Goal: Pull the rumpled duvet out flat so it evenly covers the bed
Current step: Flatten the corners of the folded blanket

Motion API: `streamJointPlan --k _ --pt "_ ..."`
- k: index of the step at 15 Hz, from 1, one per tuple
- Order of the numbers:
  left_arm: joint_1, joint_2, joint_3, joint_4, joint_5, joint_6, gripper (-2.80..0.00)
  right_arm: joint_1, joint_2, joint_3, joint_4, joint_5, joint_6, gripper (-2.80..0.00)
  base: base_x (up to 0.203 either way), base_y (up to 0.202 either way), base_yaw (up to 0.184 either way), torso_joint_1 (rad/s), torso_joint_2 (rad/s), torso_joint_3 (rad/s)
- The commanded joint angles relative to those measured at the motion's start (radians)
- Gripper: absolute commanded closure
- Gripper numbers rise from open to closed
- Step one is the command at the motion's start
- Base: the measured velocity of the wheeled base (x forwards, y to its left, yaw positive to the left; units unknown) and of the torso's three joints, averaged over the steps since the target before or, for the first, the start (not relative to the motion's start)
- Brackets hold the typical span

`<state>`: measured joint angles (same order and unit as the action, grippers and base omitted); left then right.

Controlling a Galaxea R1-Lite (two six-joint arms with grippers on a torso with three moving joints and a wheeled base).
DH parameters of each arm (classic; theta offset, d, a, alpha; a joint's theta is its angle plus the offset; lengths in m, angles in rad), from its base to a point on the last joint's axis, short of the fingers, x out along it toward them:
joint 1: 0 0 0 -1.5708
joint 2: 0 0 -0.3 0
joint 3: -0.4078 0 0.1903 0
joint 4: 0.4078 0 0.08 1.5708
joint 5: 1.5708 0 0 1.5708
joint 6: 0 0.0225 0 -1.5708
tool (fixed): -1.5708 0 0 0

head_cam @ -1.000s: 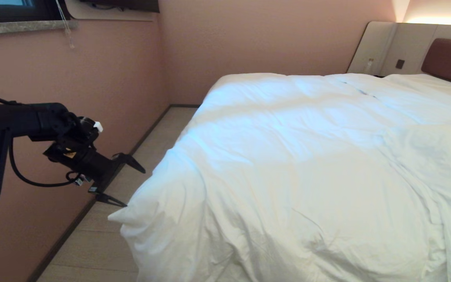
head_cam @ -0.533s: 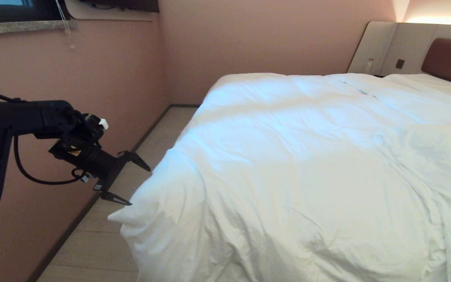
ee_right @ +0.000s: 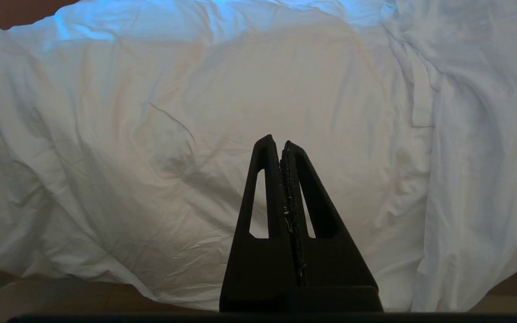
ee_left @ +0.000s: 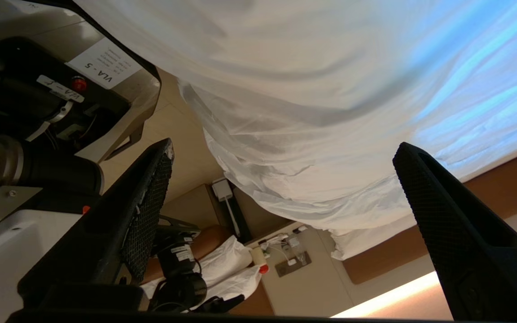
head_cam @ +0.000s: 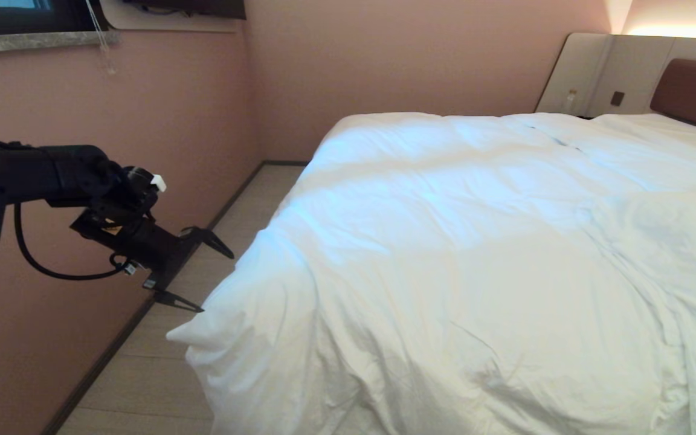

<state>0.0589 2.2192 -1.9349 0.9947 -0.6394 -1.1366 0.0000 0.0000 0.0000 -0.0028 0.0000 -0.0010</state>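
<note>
Duvet spread over bed, near-left corner overhanging floor; my left gripper spread wide, empty, beside that corner; approach step; next I need closing on corner, then pulling outward; right gripper pinched closed, parked

The large puffy white wrinkled duvet lies on the low double bed, its near corner overhanging the pale wooden floor. Left of that corner, just beside it, hangs the black left gripper.
</note>
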Motion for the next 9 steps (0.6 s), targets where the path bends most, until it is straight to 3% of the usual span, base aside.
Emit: streamJointPlan --k 1,9 --pt "0.001 -0.022 0.002 0.005 -0.005 -0.006 -2.80 0.000 0.000 0.000 0.000 0.000 -0.001 0.00 0.000 0.000 0.000 0.000 0.00 0.000" --pt "-0.001 -0.032 0.002 0.005 -0.005 0.006 -2.80 0.000 0.000 0.000 0.000 0.000 -0.001 0.00 0.000 0.000 0.000 0.000 0.00 0.000"
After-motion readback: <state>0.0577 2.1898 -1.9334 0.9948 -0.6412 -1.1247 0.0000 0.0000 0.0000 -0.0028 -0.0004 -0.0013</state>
